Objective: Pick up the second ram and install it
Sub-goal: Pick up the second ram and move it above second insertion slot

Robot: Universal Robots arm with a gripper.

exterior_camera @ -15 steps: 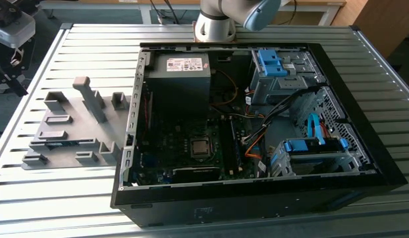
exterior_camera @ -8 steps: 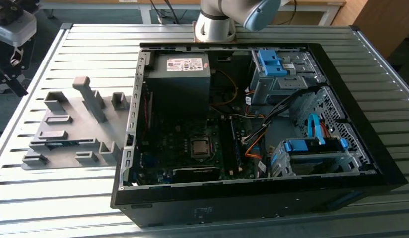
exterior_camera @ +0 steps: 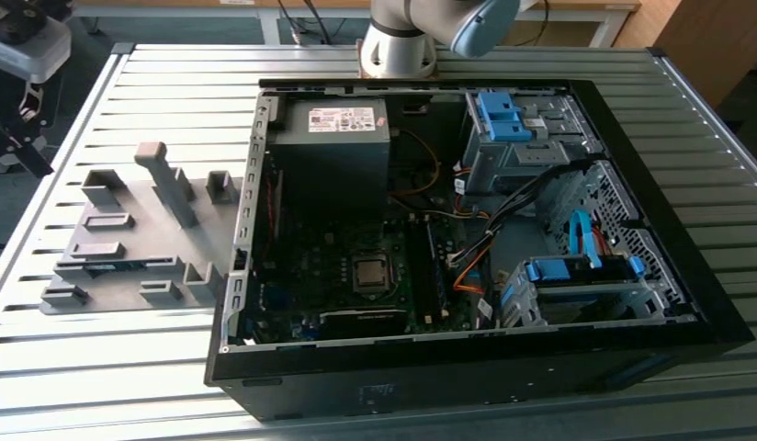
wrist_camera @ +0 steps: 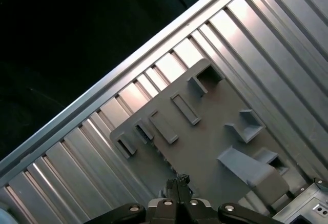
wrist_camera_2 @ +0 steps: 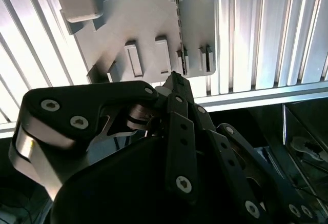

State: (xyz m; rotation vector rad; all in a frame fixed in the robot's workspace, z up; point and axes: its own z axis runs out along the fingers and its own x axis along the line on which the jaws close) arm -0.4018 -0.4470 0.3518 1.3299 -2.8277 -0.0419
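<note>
Approach stage of the pick, I judge: the fingers (wrist_camera_2: 177,83), pinched together and empty, hover over the grey fixture (wrist_camera_2: 143,14) holding the 2nd ram (exterior_camera: 118,266) near their tips, so grasping needs them parted first.

Fixture plate (exterior_camera: 133,248) on table (exterior_camera: 109,367) — exterior view's left of case (exterior_camera: 477,372).

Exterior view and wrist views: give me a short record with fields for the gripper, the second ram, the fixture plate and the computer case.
gripper: shut, holding nothing, above the fixture plate
second ram: lying in a slot of the fixture plate, not gripped
fixture plate: grey, on the slatted table, at the exterior view's left of the case
computer case: side open, board and cables exposed
</note>
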